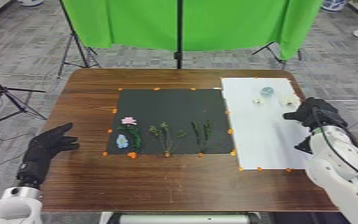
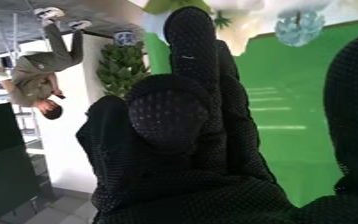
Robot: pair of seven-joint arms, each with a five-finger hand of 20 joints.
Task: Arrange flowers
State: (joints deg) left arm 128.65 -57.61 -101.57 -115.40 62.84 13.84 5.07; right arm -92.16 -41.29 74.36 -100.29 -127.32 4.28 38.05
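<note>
Black mesh covers the right robot hand [image 1: 316, 111], thumb apart from relaxed fingers, at the brown wooden bench's [image 1: 171, 192] right edge, near ruffled pale blossoms [image 1: 289, 100] on a smooth white sheet [image 1: 260, 130]. Near the middle, a dark mat [image 1: 171, 105] carries a pink flower [image 1: 128, 120], a blue flower [image 1: 122, 141] and thin green stems [image 1: 167, 138]; the left robot hand [image 1: 47, 145] is loosely open. Green cloth [image 1: 246, 25] hangs above grey carpet [image 1: 140, 59].

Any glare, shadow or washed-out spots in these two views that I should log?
Head view: the pale flowers have little contrast against the bright white sheet. Right wrist view: light streaks cross the green cloth, and the right hand reads very dark.
</note>
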